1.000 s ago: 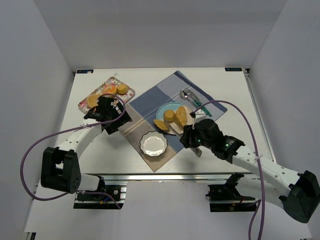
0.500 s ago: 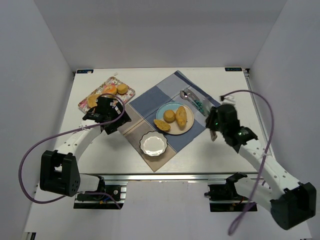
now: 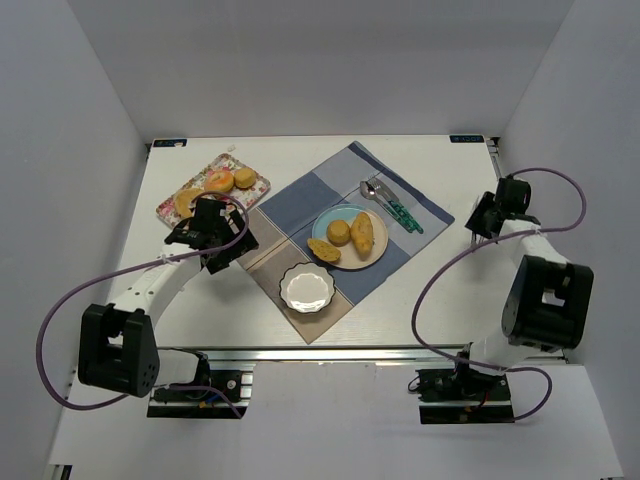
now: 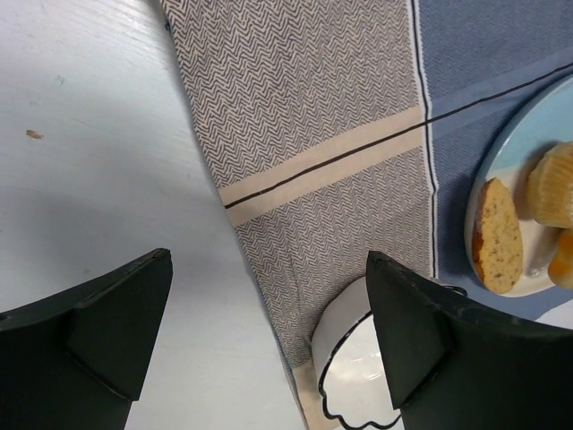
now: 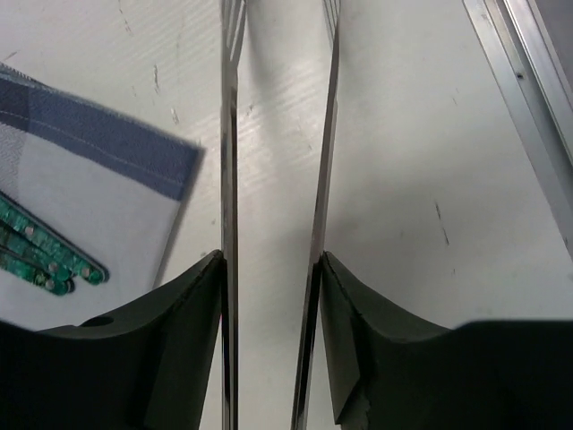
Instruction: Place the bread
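Three pieces of bread lie on the blue plate (image 3: 378, 250): an oval roll (image 3: 362, 232), a round bun (image 3: 339, 232) and a slice-like roll (image 3: 322, 250). In the left wrist view the plate (image 4: 481, 184) shows at the right edge with a roll (image 4: 498, 235) and a bun (image 4: 557, 184). More bread (image 3: 186, 200) lies on the patterned tray (image 3: 262, 186) at the back left. My left gripper (image 3: 216, 238) is open and empty (image 4: 267, 269) over the cloth's left edge. My right gripper (image 3: 488, 214) is at the far right of the table, shut on thin metal tongs (image 5: 230, 179) that hold nothing.
A white scalloped bowl (image 3: 306, 288) stands on the patchwork cloth (image 3: 300, 200) in front of the plate, and shows by my left fingers (image 4: 358, 358). Green-handled cutlery (image 3: 392, 203) lies on the cloth's right corner (image 5: 45, 255). The table's metal rail (image 5: 528, 98) runs close on the right.
My right arm has swung away from the plate to the far right edge of the table with the tongs. My left arm has barely moved.
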Controlling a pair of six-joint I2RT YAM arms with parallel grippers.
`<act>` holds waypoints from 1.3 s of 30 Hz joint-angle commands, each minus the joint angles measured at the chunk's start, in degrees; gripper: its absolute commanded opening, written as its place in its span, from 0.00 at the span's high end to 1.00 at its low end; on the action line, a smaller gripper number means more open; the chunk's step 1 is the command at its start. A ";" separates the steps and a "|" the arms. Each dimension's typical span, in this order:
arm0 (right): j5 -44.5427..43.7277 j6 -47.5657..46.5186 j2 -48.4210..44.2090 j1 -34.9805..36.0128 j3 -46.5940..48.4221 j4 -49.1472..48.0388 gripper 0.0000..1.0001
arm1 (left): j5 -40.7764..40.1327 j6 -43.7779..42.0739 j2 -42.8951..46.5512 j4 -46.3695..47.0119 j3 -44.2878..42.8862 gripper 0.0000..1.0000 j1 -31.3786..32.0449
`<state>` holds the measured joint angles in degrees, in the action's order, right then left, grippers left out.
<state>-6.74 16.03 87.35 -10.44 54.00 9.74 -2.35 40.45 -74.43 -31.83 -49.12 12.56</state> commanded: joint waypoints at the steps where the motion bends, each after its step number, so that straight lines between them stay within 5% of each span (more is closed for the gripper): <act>1: 2.96 -5.57 4.56 -0.20 4.97 -5.16 0.49 | -1.51 -0.89 -0.54 -0.16 -1.85 0.02 0.19; 14: 1.12 -3.64 13.28 -0.20 3.66 -5.61 0.30 | -1.87 -1.42 -1.77 -1.21 -3.35 0.02 0.27; 16: 1.38 -3.81 12.32 -0.20 3.75 -5.26 0.11 | -1.96 -1.42 -1.16 -1.12 -3.26 0.02 0.19; 18: 1.47 -3.73 10.74 -0.20 3.40 -5.34 0.11 | -2.04 -1.33 -0.63 -1.48 -3.26 0.02 0.19; 26: 7.78 -2.15 -4.45 -0.11 1.82 -0.43 0.11 | -2.31 -0.72 3.67 -5.68 -4.75 0.02 0.19; 39: 21.68 2.51 -42.76 3.14 -21.03 3.71 0.11 | -6.52 0.95 21.69 -14.75 -0.63 0.02 0.19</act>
<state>10.41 17.28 49.52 -7.33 34.61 12.40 -6.81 40.53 -55.68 -43.70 -51.07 12.56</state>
